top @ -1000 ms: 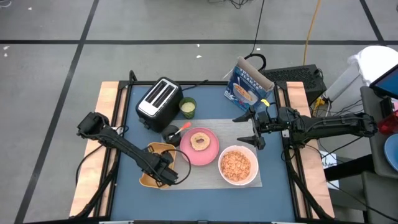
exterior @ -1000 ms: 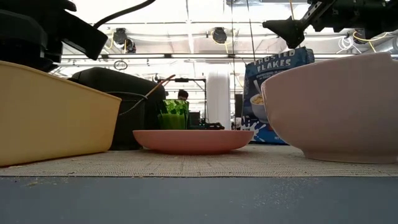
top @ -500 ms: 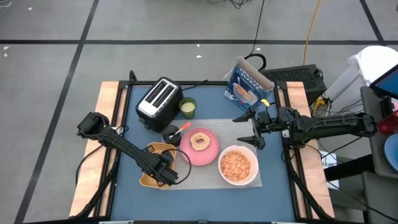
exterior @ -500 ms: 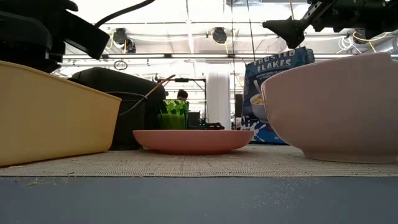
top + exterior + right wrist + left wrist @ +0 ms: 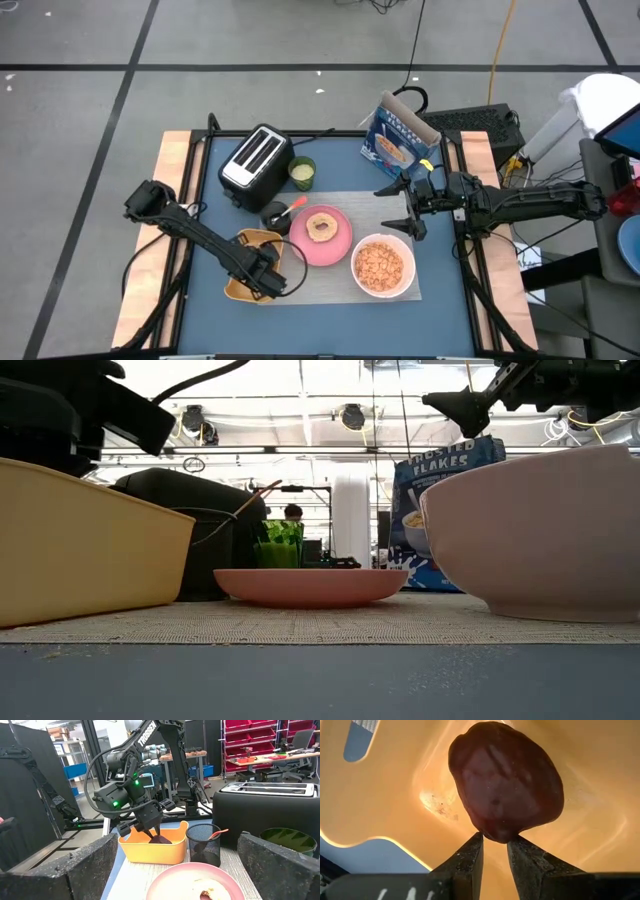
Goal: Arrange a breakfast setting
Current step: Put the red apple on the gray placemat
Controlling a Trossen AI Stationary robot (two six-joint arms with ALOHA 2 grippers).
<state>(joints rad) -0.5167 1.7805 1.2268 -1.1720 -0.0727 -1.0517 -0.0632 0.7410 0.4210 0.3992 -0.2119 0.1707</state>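
Fingers of the left gripper (image 5: 495, 842) have just pinched onto the dark-red fruit (image 5: 506, 781) inside the yellow tray (image 5: 244, 283), at eight o'clock from the pink plate (image 5: 335, 245); lifting seems next. Right gripper (image 5: 400, 206) waits, spread apart.

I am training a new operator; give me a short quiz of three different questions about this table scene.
1. True or false: the left gripper pinches the dark-red fruit inside the yellow tray.
2. What lies on the pink plate? A) bagel B) spoon C) cereal
3. Complete: the right gripper, above the grey mat, is ____.

Key: 1 true; 2 A; 3 open.
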